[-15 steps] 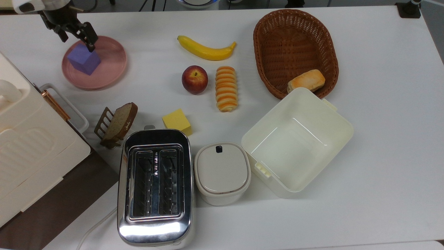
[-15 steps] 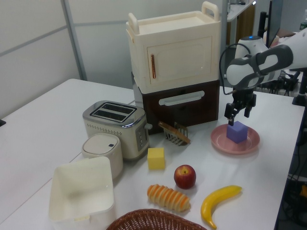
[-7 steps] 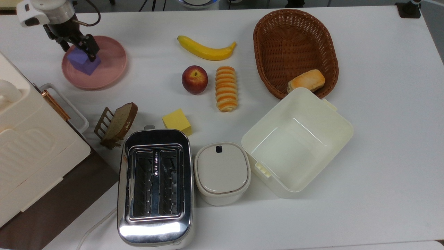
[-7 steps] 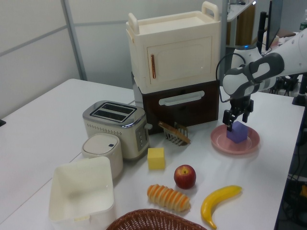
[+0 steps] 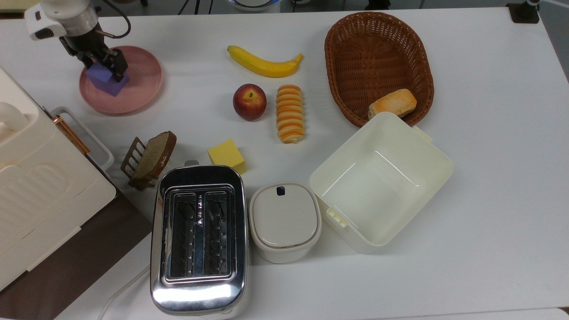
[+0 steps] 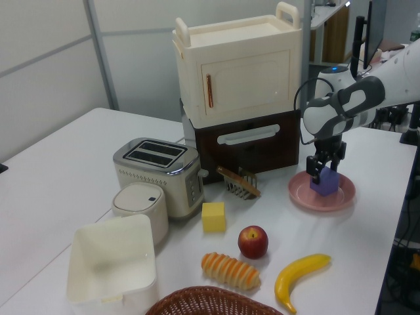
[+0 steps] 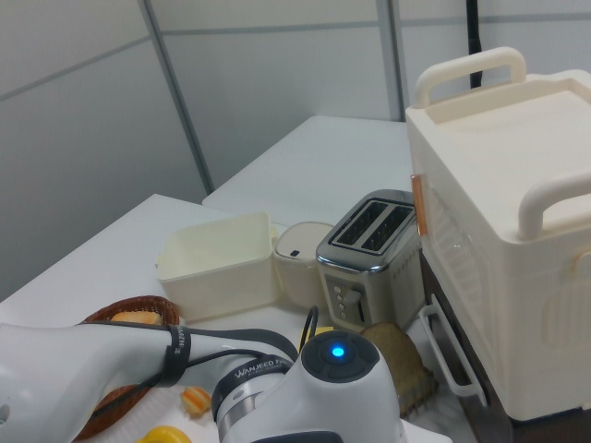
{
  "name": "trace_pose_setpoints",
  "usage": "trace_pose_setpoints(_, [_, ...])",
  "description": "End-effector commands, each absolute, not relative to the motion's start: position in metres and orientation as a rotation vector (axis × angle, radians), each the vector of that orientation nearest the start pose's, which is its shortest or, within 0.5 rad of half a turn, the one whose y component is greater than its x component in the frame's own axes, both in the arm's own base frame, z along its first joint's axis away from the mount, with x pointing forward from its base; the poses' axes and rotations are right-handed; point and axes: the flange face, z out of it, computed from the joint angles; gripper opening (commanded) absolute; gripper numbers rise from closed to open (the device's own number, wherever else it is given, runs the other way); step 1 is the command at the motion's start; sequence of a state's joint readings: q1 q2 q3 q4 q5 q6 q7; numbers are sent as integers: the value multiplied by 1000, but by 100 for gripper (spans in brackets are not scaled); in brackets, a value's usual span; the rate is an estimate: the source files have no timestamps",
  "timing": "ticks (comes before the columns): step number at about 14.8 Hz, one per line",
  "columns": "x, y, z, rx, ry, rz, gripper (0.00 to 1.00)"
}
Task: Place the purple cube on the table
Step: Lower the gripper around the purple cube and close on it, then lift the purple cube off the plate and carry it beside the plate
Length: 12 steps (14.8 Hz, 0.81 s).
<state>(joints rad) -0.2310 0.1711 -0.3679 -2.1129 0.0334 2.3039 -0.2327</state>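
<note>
At the upper left of the top view you see the gripper [image 5: 103,62] down over the purple cube [image 5: 106,81], one finger on each side of it, not yet clearly closed. The cube sits on the pink plate [image 5: 138,84], which rests on the table [image 5: 489,155]

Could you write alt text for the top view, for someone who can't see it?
A robot gripper straddles a purple cube on a pink plate on a white table beside a toaster, fruit and bread.
</note>
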Motion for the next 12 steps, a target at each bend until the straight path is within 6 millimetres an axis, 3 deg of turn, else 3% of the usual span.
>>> trace_pose_setpoints(1, [471, -316, 342, -3123, 587, -72, 37])
trace_pose_setpoints(4, [472, -316, 349, -3124, 590, -94, 37])
trace_pose_setpoints(8, [476, -298, 378, -3097, 591, -117, 37])
trace_pose_setpoints(12, [511, -225, 393, -3069, 626, -127, 38])
